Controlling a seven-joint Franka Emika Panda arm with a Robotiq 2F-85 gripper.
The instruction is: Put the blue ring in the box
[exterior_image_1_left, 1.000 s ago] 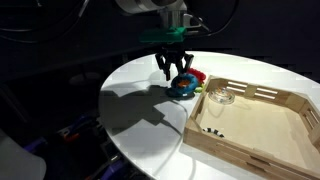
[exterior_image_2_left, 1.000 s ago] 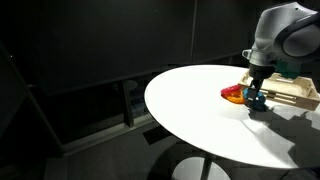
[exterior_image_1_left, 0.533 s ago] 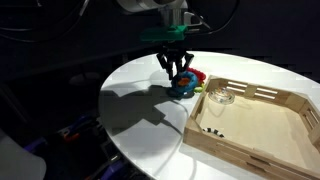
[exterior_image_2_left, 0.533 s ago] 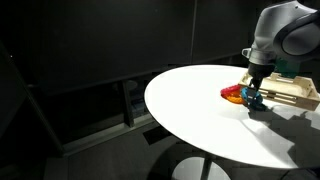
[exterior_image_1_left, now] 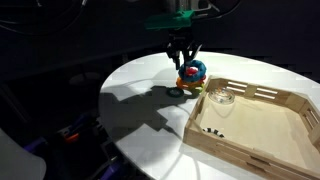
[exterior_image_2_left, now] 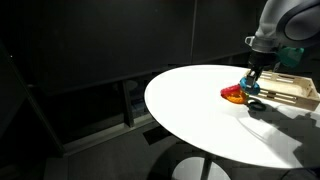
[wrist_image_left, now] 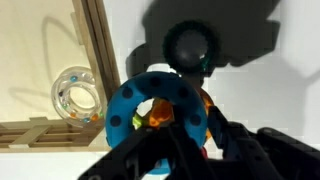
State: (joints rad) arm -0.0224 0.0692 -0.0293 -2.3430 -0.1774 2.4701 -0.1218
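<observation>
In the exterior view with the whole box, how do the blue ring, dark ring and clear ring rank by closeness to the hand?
1. blue ring: held in the hand, above the table.
2. small dark ring: on the table just below.
3. clear ring: inside the box's corner compartment.

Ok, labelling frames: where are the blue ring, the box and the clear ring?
blue ring (wrist_image_left: pixel 120 112): wrist view, left band.
box (exterior_image_1_left: pixel 260 125): an exterior view, bare floor.
clear ring (wrist_image_left: pixel 62 97): wrist view, left band.

Round white counter (exterior_image_2_left: pixel 200 120), carrying red and orange rings (exterior_image_2_left: pixel 232 93) beside a light-wood box (exterior_image_2_left: pixel 300 97) at its edge, with the claw (exterior_image_2_left: pixel 250 83) just above them gripping the blue ring (exterior_image_2_left: pixel 247 88), clear of the surface.
</observation>
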